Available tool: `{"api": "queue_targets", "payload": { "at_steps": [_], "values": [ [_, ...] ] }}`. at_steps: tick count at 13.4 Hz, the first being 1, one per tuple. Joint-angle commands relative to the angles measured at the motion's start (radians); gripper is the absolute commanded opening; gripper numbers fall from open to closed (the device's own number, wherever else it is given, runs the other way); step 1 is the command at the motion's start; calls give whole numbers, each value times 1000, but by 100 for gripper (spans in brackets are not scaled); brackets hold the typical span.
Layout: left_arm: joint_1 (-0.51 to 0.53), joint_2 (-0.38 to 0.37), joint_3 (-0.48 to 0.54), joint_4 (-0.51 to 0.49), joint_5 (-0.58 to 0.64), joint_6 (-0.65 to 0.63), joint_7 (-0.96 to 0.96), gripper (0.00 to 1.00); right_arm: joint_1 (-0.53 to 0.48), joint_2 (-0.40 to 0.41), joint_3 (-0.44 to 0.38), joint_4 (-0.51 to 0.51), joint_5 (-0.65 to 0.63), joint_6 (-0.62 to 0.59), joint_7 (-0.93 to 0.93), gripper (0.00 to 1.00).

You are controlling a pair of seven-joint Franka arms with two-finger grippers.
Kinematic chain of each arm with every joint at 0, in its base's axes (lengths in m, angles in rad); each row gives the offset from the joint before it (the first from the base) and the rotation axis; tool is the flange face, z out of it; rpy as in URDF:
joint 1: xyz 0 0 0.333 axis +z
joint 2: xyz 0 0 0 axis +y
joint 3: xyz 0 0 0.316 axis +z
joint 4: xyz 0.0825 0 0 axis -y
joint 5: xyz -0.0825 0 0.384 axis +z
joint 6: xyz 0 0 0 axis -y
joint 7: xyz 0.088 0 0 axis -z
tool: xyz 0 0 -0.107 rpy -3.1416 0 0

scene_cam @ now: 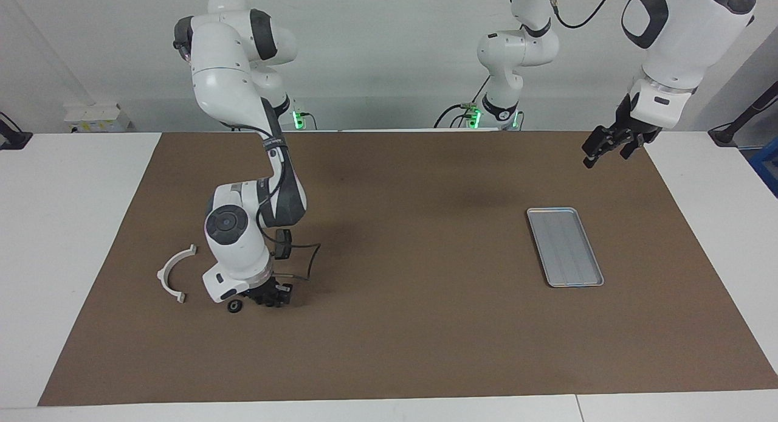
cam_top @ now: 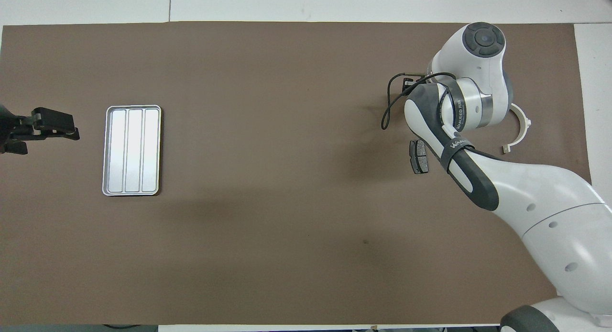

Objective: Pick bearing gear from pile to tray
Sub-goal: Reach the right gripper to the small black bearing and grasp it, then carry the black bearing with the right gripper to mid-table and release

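Fingers (scene_cam: 589,160) of the left gripper (scene_cam: 605,149) stood wide apart with nothing between them. That gripper hung in the air over the edge of the brown mat (cam_top: 287,131) at the left arm's end of the table, and its arm waited.

Beside it, well apart, the shallow silver-grey rectangular metal tray (cam_top: 131,150) lay flat on the mat, with 3 lengthwise panels between its ribs and nothing in it.

Toward the right arm's end, 1 dark grey pad-shaped plate (cam_top: 419,156) lay on the mat, partly under the right arm in the overhead view. A black strap on that arm carried white lettering that began "WAN"; the rest, and the print on the grey ring above it, could not be read for certain.

Down at the mat was the right gripper (scene_cam: 271,298), with a black cable looped beside it; its grip could not be made out, nor whether it held anything. 1 small black round piece (scene_cam: 233,307) lay on the mat just beside it, apart from it.

Last came the white curved plastic arc (scene_cam: 173,273), flat on the mat near the arm's wrist, nearest to the right arm's end of the table.
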Motion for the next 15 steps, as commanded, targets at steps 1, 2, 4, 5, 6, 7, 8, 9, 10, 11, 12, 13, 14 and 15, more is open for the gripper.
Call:
{"api": "queue_targets", "payload": {
  "at_steps": [1, 2, 4, 5, 6, 7, 8, 9, 10, 11, 12, 13, 14, 15],
  "values": [
    [-7, -15, 5, -19, -8, 12, 6, 100, -13, 12, 7, -9, 12, 3, 18, 30],
    [-7, -15, 6, -19, -8, 12, 6, 100, -13, 12, 8, -9, 12, 1, 18, 14],
    [-7, -15, 6, -18, -8, 14, 6, 100, -18, 12, 7, -9, 12, -2, 16, 0],
    [-7, -15, 5, -19, -8, 12, 6, 100, -19, 12, 8, -9, 12, -5, 16, 0],
    [-7, -15, 5, -18, -8, 14, 6, 100, -18, 12, 7, -9, 11, -8, 16, 0],
    [-7, -15, 5, -19, -8, 12, 6, 100, -18, 12, 7, -8, 9, -8, 15, 0],
    [-7, -15, 6, -19, -8, 14, 6, 100, -18, 12, 7, -8, 9, -10, 15, 0],
    [-7, -16, 5, -18, -8, 12, 6, 100, -18, 10, 7, -6, 8, -13, 15, 0],
    [-7, -15, 6, -18, -8, 14, 6, 100, -15, 9, 7, 0, 3, -23, 15, 0],
    [-7, -15, 6, -19, -8, 12, 6, 100, -16, 3, 7, 10, -5, -54, 13, 0],
    [-7, -15, 6, -19, -8, 14, 6, 100, -18, -13, 7, 23, -8, -97, 4, 0],
    [-7, -15, 6, -19, -8, 14, 6, 100, -18, -35, 7, 46, -9, -161, -19, 0],
    [-7, -15, 6, -19, -8, 14, 6, 100, -13, -65, 5, 76, -12, -236, -45, 0],
    [-7, -15, 6, -19, -8, 14, 6, 100, -6, -92, 7, 117, -11, -320, -57, 0]
  ]
}}
